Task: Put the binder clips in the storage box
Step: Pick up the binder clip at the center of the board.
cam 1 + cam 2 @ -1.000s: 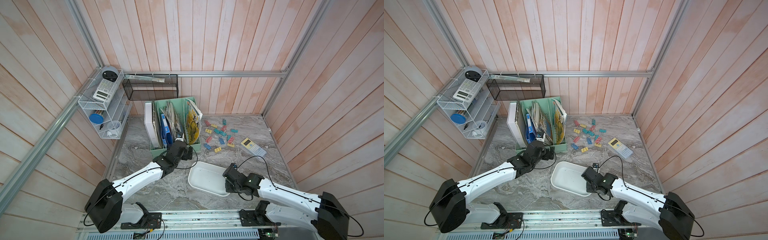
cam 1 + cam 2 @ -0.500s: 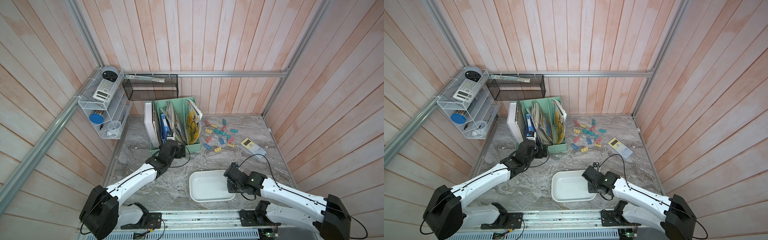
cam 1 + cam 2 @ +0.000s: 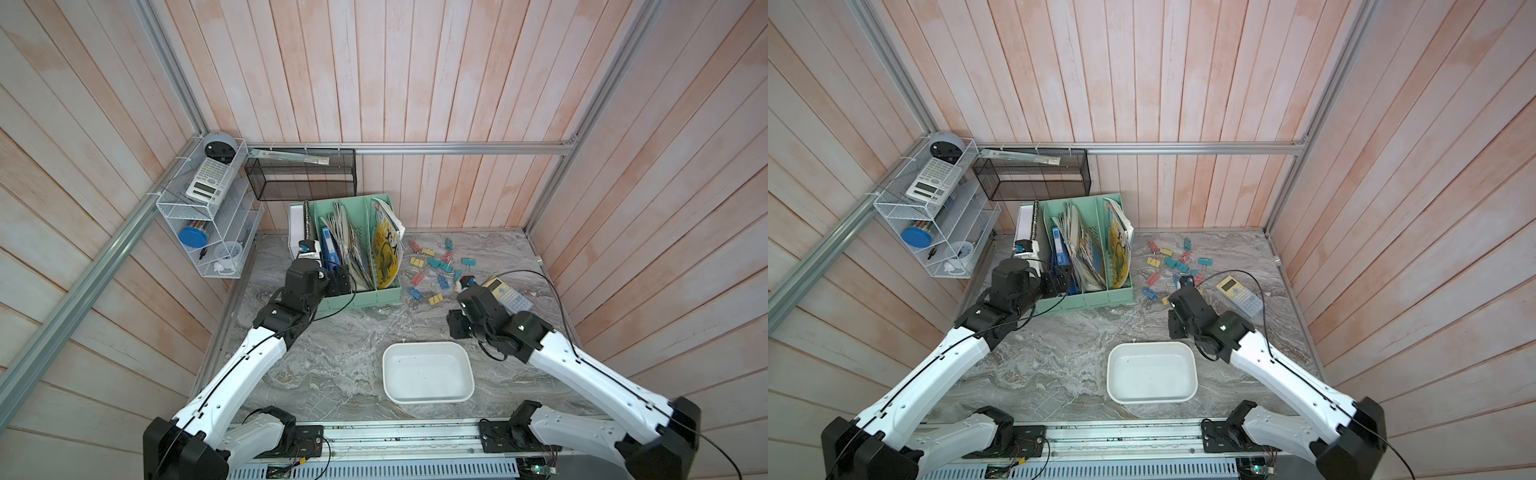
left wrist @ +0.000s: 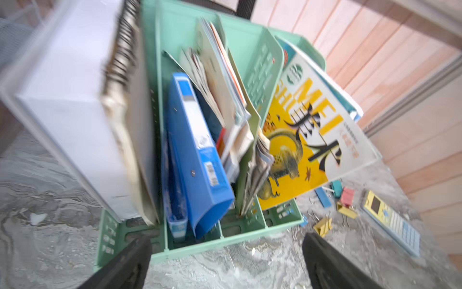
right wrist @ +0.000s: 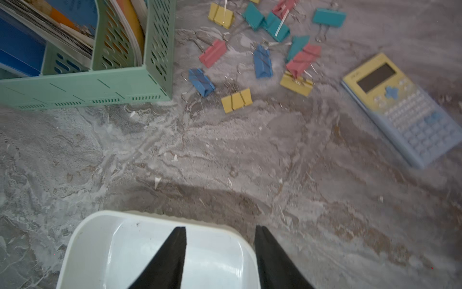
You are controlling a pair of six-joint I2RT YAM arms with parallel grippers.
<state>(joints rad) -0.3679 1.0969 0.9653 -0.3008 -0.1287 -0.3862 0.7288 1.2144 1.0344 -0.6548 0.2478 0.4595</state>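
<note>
The storage box [image 3: 428, 345] sits flat on the table [image 3: 332, 365] near the front edge, right of centre. The binder clips [image 3: 434, 262] lie scattered on the table toward the far edge, between the green file holder [image 3: 365, 299] and the calculator [image 3: 509, 295], well apart from the box. The right gripper [image 5: 220, 229] is up in the air beyond the box's far edge, jaws apart, nothing between them. The left gripper [image 4: 226, 247] faces the file holder's front, jaws wide apart, holding nothing.
</note>
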